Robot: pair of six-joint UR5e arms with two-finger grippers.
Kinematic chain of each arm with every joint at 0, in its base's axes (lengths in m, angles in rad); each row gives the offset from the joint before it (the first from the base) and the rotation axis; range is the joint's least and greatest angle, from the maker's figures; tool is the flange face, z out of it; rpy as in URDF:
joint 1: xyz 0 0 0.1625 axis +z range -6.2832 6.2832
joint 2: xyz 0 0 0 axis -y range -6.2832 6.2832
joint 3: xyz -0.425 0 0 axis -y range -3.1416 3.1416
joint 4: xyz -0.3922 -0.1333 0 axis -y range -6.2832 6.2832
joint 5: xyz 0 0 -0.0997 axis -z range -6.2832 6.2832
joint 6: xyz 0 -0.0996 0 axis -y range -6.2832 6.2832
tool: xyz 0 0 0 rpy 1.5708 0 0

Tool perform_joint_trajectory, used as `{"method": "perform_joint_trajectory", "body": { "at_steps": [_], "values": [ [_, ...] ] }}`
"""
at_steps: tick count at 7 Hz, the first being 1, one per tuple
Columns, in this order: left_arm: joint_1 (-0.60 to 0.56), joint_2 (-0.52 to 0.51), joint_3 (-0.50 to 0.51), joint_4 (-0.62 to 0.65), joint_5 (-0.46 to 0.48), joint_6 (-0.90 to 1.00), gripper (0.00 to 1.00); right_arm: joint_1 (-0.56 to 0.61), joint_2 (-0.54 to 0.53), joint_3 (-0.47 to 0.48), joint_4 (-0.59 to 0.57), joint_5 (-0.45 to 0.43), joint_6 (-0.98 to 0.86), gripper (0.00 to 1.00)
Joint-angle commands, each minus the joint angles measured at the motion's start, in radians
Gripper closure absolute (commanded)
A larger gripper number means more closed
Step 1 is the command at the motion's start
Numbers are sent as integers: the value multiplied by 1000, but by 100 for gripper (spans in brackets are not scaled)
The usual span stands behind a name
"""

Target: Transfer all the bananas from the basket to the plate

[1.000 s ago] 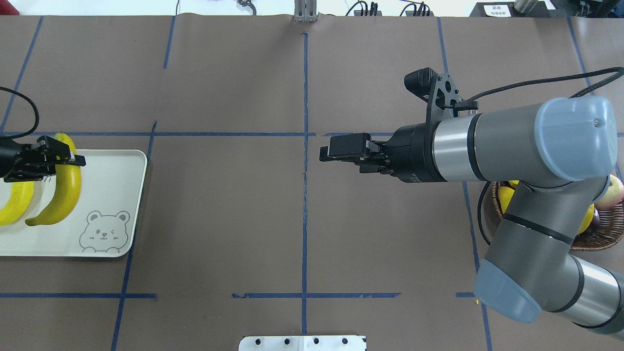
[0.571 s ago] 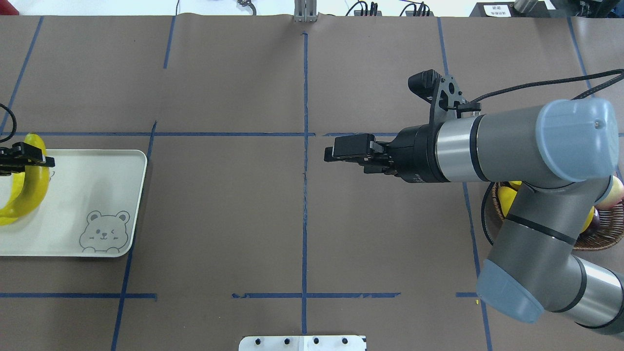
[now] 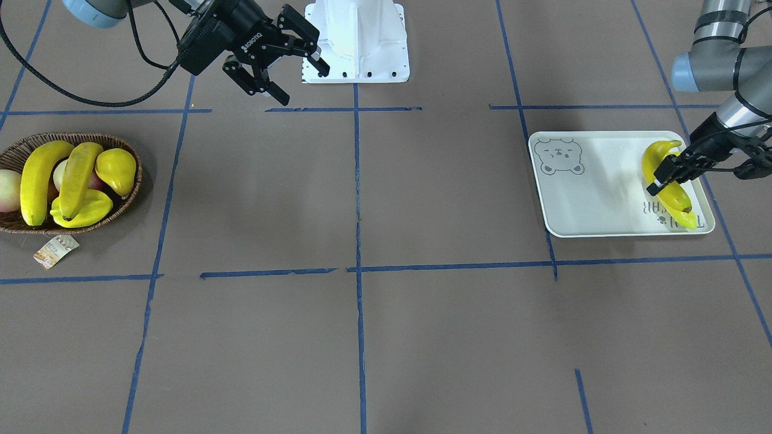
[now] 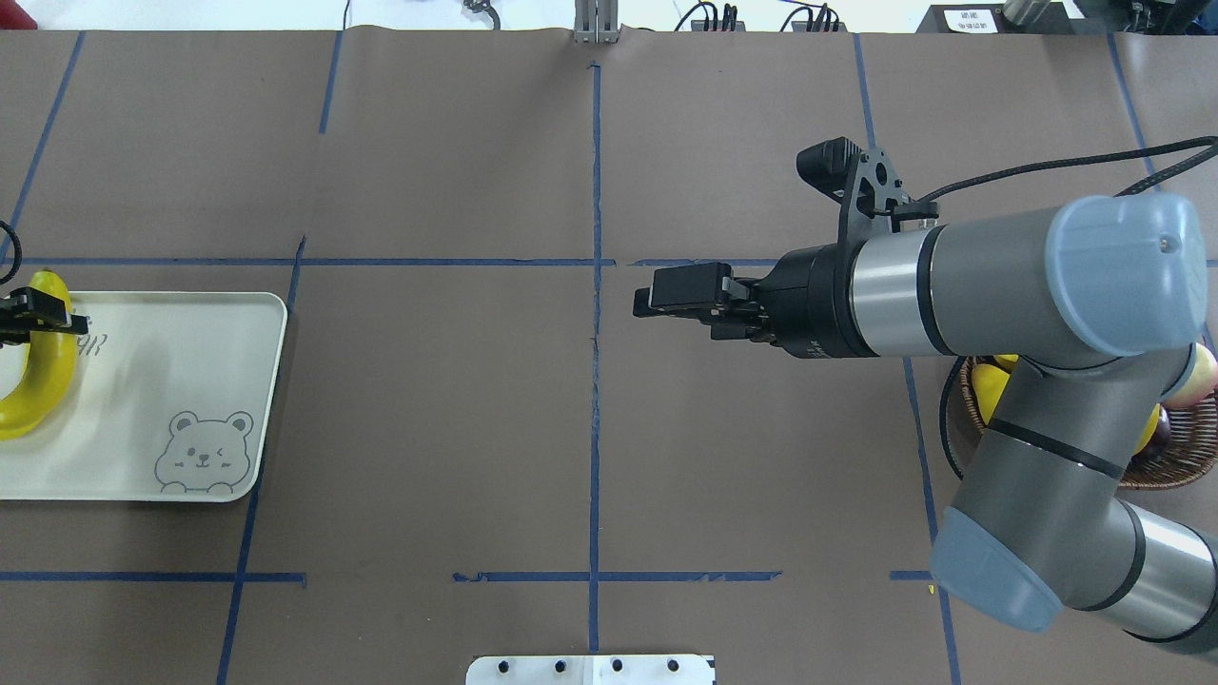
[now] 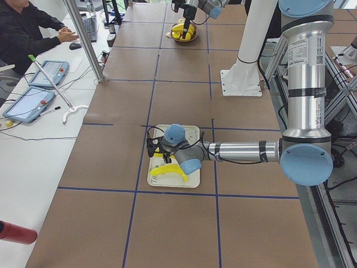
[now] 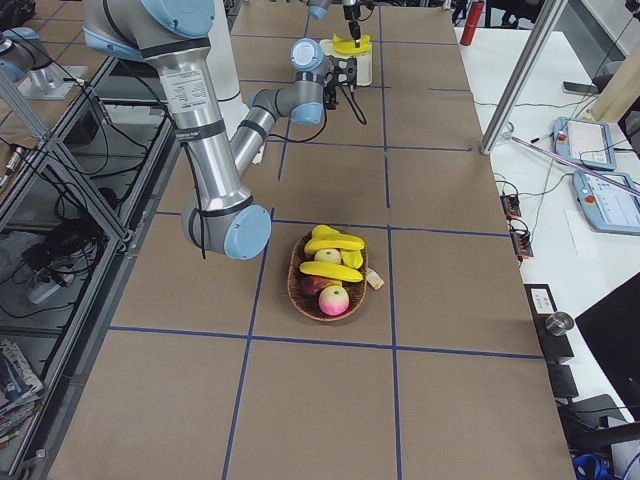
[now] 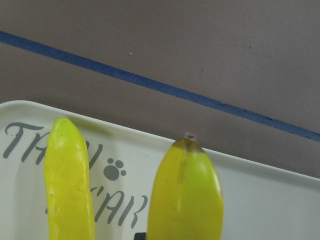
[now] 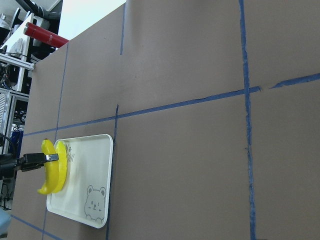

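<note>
1. When checking the left gripper (image 3: 669,172), note both fingers clenched across the middle of the held banana (image 3: 677,199), low over the plate (image 3: 603,193); cannot tell whether already resting there.
2. Directly beneath that grip, find the second banana (image 3: 690,222), lying flat on the plate and partly covered by the held one.
3. Judged from this: set-down of the second delivery in hand, wanting only a release and a clean lift away.
4. Far across the table from that grip, find the right gripper (image 3: 303,84): spread wide, carrying nothing, hanging in the air above the brown table cover (image 3: 422,181).
5. Outward and to one side of that open tool, well apart from it, find the basket (image 3: 137,181), holding the third banana (image 3: 36,181) and the fourth banana (image 3: 78,175) side by side on top of the other fruit.
6. Packed in with those two: a pear (image 3: 116,170) on the side nearer the tool, a ridged yellow fruit (image 3: 84,212) under the fourth banana, and a rosy round fruit (image 3: 6,190) on the side away from it. Leave all three.
7. Tally, as a judgement: about half done, with two at the plate, two yet to fetch, and the free tool best placed for the next pick.
</note>
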Motion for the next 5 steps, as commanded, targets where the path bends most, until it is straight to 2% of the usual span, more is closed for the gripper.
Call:
{"method": "perform_joint_trajectory", "body": {
  "at_steps": [1, 4, 5],
  "values": [
    [0, 8, 4, -32, 13, 2, 1, 1, -1, 0, 0, 0, 0, 0],
    [0, 2, -6, -47, -4, -2, 1, 41, -54, 6, 0, 24, -8, 0],
    [-23, -4, -44, -37, -63, -3, 1, 114, -102, 3, -3, 91, -27, 0]
  ]
}}
